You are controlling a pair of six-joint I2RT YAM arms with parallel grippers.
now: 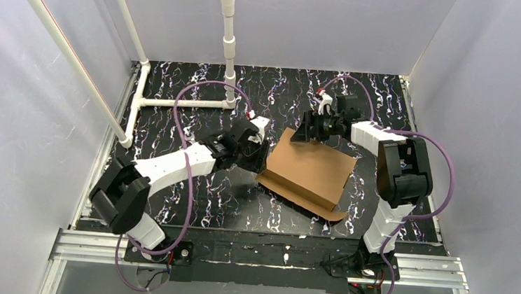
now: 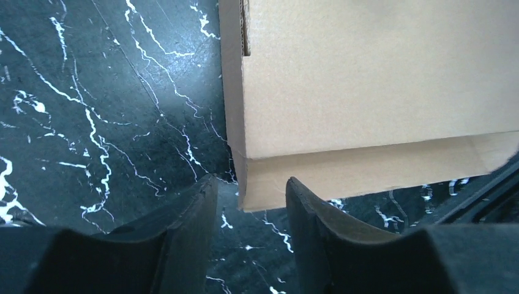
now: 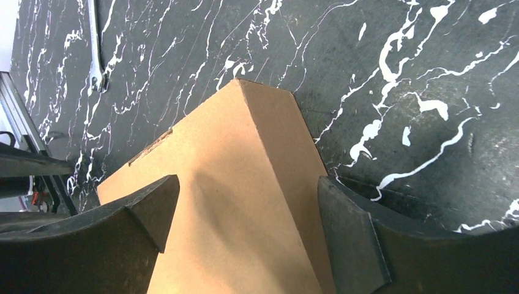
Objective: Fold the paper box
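Note:
The paper box point(image 1: 308, 170) is a shallow brown cardboard box lying flat on the black marbled table, lid down, with a flap along its near edge. My left gripper point(image 1: 260, 159) sits low at the box's left corner. In the left wrist view its fingers point(image 2: 199, 208) stand apart on either side of the box corner point(image 2: 254, 193), with nothing between them; the left gripper point(image 2: 251, 184) is open. My right gripper point(image 1: 305, 135) hovers over the far corner. Seen from the right wrist, the right gripper point(image 3: 248, 184) is open wide above the box's top and side wall point(image 3: 245, 202).
A white pipe frame point(image 1: 177, 102) stands on the table at the back left. White walls close the table in on three sides. Purple cables loop over both arms. A metal rail point(image 1: 256, 255) runs along the near edge.

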